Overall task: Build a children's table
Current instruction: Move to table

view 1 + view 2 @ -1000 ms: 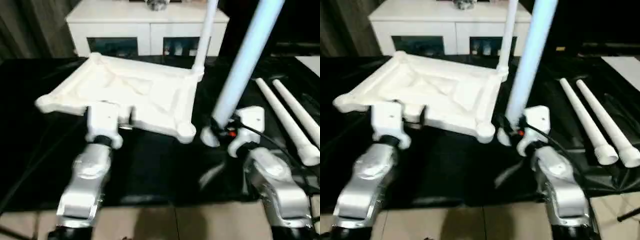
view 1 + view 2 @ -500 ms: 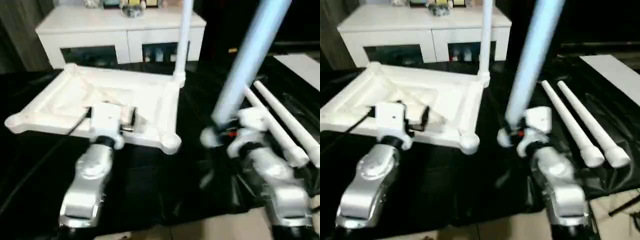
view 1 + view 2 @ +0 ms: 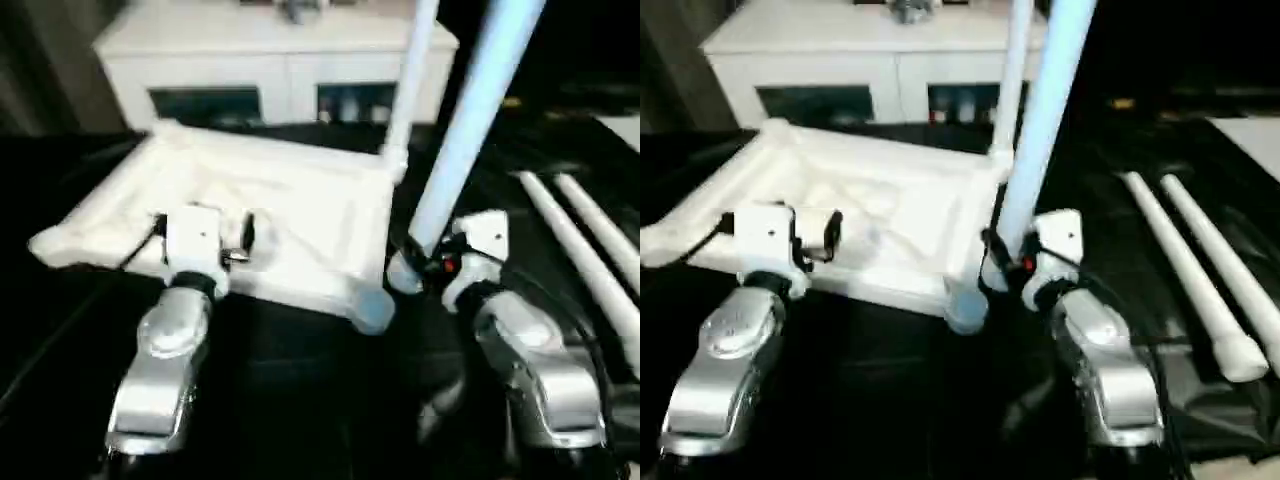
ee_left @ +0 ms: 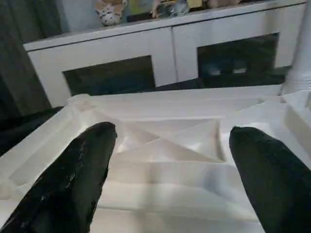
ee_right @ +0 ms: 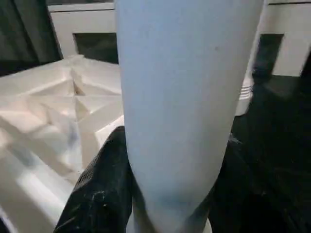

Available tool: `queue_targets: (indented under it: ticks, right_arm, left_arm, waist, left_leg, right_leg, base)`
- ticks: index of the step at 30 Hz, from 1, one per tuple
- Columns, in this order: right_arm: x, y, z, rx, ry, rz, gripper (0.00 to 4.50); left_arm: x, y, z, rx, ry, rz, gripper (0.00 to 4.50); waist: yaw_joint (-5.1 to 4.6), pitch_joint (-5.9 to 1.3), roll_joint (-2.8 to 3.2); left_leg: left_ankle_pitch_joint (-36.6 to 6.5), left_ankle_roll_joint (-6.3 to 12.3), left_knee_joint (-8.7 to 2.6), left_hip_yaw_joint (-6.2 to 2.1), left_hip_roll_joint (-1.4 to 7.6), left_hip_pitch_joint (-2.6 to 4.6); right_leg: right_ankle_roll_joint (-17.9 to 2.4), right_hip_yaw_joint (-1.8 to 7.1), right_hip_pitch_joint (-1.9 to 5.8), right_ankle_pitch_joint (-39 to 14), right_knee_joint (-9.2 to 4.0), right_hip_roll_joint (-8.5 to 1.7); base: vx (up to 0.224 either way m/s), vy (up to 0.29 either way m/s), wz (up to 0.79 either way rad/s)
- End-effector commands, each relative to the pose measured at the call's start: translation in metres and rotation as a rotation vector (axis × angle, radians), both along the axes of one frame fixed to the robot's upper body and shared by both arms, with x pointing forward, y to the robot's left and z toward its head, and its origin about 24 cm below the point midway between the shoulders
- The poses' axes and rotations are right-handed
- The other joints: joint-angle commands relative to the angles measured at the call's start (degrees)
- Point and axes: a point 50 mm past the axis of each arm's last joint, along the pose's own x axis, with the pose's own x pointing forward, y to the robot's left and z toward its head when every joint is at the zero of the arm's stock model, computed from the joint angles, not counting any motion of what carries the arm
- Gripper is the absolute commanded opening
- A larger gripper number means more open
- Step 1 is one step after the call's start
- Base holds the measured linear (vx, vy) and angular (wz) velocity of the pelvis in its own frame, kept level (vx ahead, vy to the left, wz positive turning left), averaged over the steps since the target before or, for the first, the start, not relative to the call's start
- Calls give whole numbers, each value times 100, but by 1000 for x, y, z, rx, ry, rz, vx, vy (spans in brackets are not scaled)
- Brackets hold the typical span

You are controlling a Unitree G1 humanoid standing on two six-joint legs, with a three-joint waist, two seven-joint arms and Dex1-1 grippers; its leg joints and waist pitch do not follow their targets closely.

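Right claw (image 3: 425, 262) is pinching 1 leg (image 3: 465, 125), upright and leaning toward 1 o'clock, just beside the tabletop's near corner socket (image 3: 372, 312). Left claw (image 4: 170, 160) is spread wide over the tabletop (image 3: 250, 215), ribbed side up on the black bench (image 3: 300, 400). 2 spare legs (image 3: 1190, 270) lie at 3 o'clock

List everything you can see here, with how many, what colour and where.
tabletop: one, white, upside down on the black surface, ribs up
fitted leg: one, white, upright in the far right corner socket
held leg: one, white, rising from the right claw
spare legs: two, white, lying side by side at the right
cabinet: one, white, glass-fronted, behind the work
black surface: one, under everything
left claw: one, black fingers, open over the tabletop's near edge
right claw: one, black fingers, closed on the held leg
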Motion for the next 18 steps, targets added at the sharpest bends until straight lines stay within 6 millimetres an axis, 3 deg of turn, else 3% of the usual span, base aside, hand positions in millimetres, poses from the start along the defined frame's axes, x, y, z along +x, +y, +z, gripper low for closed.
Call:
queue_targets:
  ticks: [1, 2, 3, 4, 5, 6, 7, 8, 9, 10, 11, 12, 13, 14, 15, 16, 17, 18]
  right_arm:
    - [0, -11, 5, -18, -27, -44, 185]
    - [-1, -11, 5, -18, -28, -43, 185]
    - [-1, -11, 4, -18, -28, -43, 185]
    - [-1, -11, 4, -18, -28, -43, 185]
    - [-1, -11, 4, -18, -27, -42, 185]
    - [-1, -11, 4, -18, -27, -42, 185]
    - [-1, -10, 4, -17, -27, -41, 185]
    - [-2, -10, 4, -17, -27, -40, 185]
    - [-2, -10, 4, -17, -28, -39, 185]
    - [-2, -10, 4, -18, -28, -38, 185]
    - [-2, -10, 3, -16, -14, -34, 185]
    - [-2, -10, 3, -13, -9, -32, 185]
    - [-2, -10, 3, -13, -9, -32, 185]
    - [-2, -11, 2, -11, -5, -32, 185]
    - [-2, -11, 3, -10, -6, -31, 185]
    - [-2, -11, 3, -10, -9, -30, 185]
    - [-2, -11, 3, -11, -12, -28, 185]
    - [-2, -11, 4, -15, -16, -26, 185]
  left_arm:
    - [0, -9, 2, -3, -7, -38, 424]
    - [0, -10, 2, -3, -6, -42, 424]
    - [0, -10, 2, -3, -5, -46, 424]
    - [0, -10, 2, -3, -4, -48, 424]
    - [0, -11, 1, -3, -3, -52, 424]
    - [0, -11, 1, -4, -3, -53, 424]
    - [0, -11, 1, -4, -3, -56, 424]
    - [0, -11, 1, -4, -2, -58, 424]
    - [0, -11, 1, -6, -1, -59, 424]
    - [0, -11, 1, -7, 0, -59, 424]
    - [0, -12, 1, -8, 0, -61, 424]
    - [0, -12, 1, -9, 1, -62, 424]
    - [0, -12, 1, -9, 1, -62, 424]
    - [0, -12, 0, -13, 1, -65, 424]
    - [0, -13, 0, -16, 1, -66, 424]
    - [0, -13, 0, -17, 1, -66, 424]
    - [-1, -13, 0, -17, 2, -65, 424]
    - [-1, -13, 0, -19, 2, -65, 424]
  waist:
    - [175, -269, -243]
    - [307, -301, -226]
    - [339, -244, -150]
    - [326, -206, -132]
    - [282, -188, -4]
    - [237, -206, 59]
    - [119, -180, 197]
    - [-51, -250, 248]
    - [-183, -279, 338]
    - [-238, -288, 342]
    - [-286, -272, 303]
    - [-343, -248, 262]
    - [-338, -247, 166]
    - [-314, -239, 151]
    - [-108, -249, -44]
    - [13, -352, -121]
    - [239, -340, -72]
    - [251, -290, -82]
  left_leg:
    - [-767, 1298, 19, 88, 219, -136]
    - [-393, 839, 375, 49, 331, -381]
    - [-7, 467, 363, -12, 409, -472]
    - [57, 386, 283, -4, 463, -481]
    - [56, 307, -51, 42, 558, -326]
    - [-2, 261, -237, 104, 608, -213]
    - [-1008, 200, -527, 43, 823, 10]
    - [-1931, 145, -673, -152, 989, 321]
    - [-2253, 255, -769, -344, 1106, 540]
    - [-2206, 403, -797, -424, 1139, 591]
    - [-2009, 784, -798, -464, 1125, 623]
    - [-1931, 687, -733, -163, 1193, 761]
    - [-1853, 549, -720, -88, 1169, 718]
    - [-1867, 248, -696, 134, 1134, 733]
    - [-1643, -259, -470, 638, 608, 385]
    - [-1246, -294, -277, 668, 398, 142]
    - [-772, -323, 46, 492, 444, -78]
    - [-558, -384, 127, 375, 471, -248]
  right_leg:
    - [-266, 744, 586, -895, -977, -758]
    - [-829, 963, 866, -1549, -1074, -1042]
    - [-1166, 804, 874, -1842, -1047, -944]
    - [-1339, 725, 848, -1891, -1066, -866]
    - [-1530, 457, 746, -2044, -1057, -570]
    - [-1537, 298, 709, -2049, -1048, -409]
    - [-1412, 68, 536, -2010, -902, -151]
    - [-1388, -23, 395, -1582, -681, -37]
    - [-1290, -115, 222, -744, -456, -1]
    - [-1167, -143, 185, -453, -373, -9]
    - [-881, -156, 113, -168, -317, -52]
    - [-886, -76, 10, -71, -413, -167]
    - [-956, -57, 76, 8, -434, -204]
    - [-1057, 17, 92, -54, -524, -202]
    - [-1486, 471, 536, -212, -825, -178]
    - [-1541, 766, 903, -163, -854, -132]
    - [-1762, 1214, 1058, -448, -1024, -405]
    - [-1830, 1322, 1130, -439, -1037, -385]
  base:
    - [23, -76, 12]
    - [29, -55, 7]
    - [29, -55, 7]
    - [0, 0, 0]
    - [0, 0, 0]
    - [0, 0, 0]
    - [35, 84, 4]
    - [35, 92, 8]
    - [35, 92, 8]
    - [43, 83, 8]
    - [55, 67, 5]
    - [55, 67, 5]
    - [64, 43, -13]
    - [63, 13, -42]
    - [63, 13, -42]
    - [77, 2, -53]
    - [85, 9, -56]
    - [85, 9, -56]
